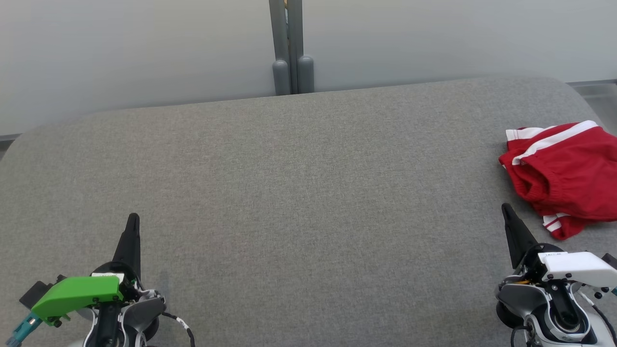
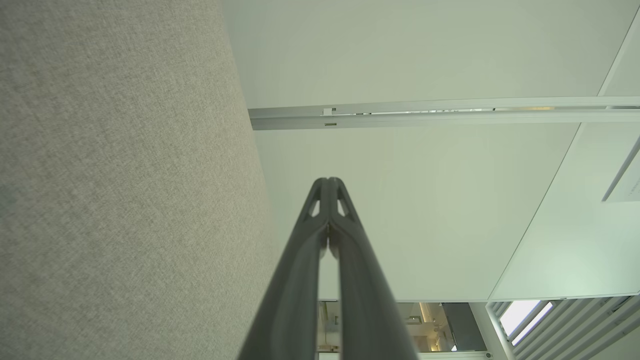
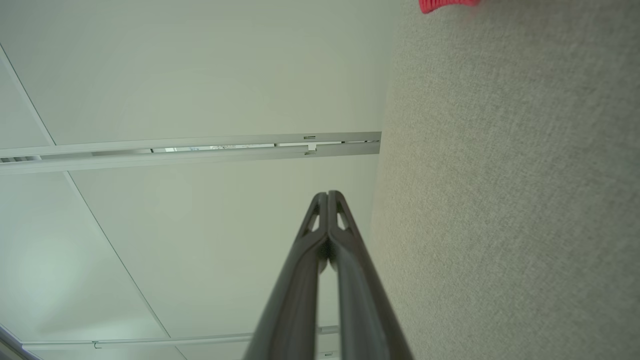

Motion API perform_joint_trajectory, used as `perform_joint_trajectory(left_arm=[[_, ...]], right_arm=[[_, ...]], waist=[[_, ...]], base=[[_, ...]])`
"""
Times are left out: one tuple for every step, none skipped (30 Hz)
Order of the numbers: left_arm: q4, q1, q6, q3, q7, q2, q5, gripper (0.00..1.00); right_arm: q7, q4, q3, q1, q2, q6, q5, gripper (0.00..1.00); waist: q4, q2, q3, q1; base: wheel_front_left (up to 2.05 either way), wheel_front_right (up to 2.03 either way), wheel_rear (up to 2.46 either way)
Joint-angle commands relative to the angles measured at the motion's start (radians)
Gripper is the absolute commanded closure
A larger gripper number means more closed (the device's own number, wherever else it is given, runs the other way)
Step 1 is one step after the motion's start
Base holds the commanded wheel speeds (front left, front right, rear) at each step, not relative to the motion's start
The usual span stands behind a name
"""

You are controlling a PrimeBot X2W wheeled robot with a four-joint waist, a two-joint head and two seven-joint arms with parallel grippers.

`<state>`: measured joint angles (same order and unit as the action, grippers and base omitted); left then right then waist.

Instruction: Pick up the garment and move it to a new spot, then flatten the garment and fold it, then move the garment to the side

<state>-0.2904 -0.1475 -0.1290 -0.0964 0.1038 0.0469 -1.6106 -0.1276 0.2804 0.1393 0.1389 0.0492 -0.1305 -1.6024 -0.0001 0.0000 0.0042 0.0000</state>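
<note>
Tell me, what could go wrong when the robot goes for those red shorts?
The crumpled red fabric shorts with white stripes lie near the right edge of the grey cloth-covered table; a clumsy tug might drag them off. The right end effector and left end effector are shut; unopened, they may just push the bunched cloth.

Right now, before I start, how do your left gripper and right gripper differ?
The left gripper has a green cover at its wrist; the right gripper has a white cover. The right gripper sits close to the red shorts, not touching them; the left gripper lies far across the grey cloth surface from them. Both are shut and empty, with fingers pointing up the head view.
</note>
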Motion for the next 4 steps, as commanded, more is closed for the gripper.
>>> perform_joint_trajectory(left_arm=[[0.005,-0.012,-0.005,-0.003,0.000,0.006,-0.001,1.00],[0.005,-0.012,-0.005,-0.003,0.000,0.006,-0.001,1.00],[0.005,-0.012,-0.005,-0.003,0.000,0.006,-0.001,1.00],[0.005,-0.012,-0.005,-0.003,0.000,0.006,-0.001,1.00]], right_arm=[[-0.003,-0.004,0.001,0.007,0.002,0.000,-0.007,1.00],[-0.003,-0.004,0.001,0.007,0.002,0.000,-0.007,1.00],[-0.003,-0.004,0.001,0.007,0.002,0.000,-0.007,1.00],[-0.003,-0.004,0.001,0.007,0.002,0.000,-0.007,1.00]], waist=[[0.000,0.0000,0.000,0.0000],[0.000,0.0000,0.000,0.0000],[0.000,0.0000,0.000,0.0000],[0.000,0.0000,0.000,0.0000]], base=[[0.00,0.00,0.00],[0.00,0.00,0.00],[0.00,0.00,0.00],[0.00,0.00,0.00]])
